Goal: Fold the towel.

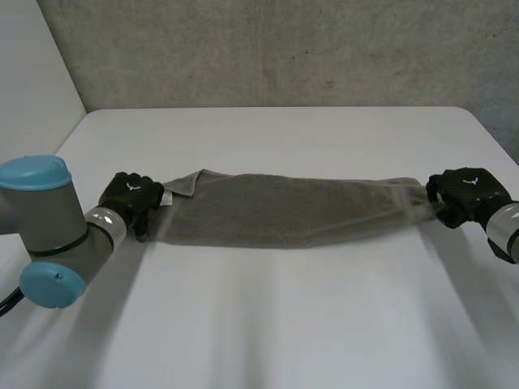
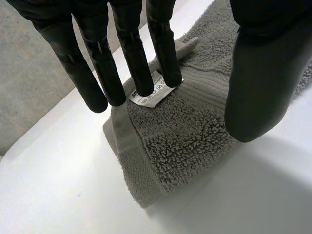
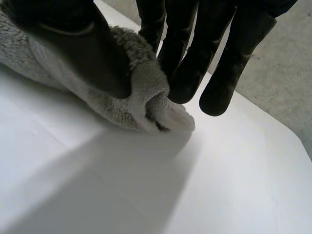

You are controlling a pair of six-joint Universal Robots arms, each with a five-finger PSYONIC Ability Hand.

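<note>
Across the desk (image 1: 268,324) from above, the towel (image 1: 284,211) lies as a long band; its ends should meet level and square. Left wrist: the left robot hand (image 2: 122,53) is open over the labelled end. Right wrist: the right robot hand (image 3: 195,44) pinches the other; smooth white desk, grey wall (image 3: 273,73) beyond.
</note>
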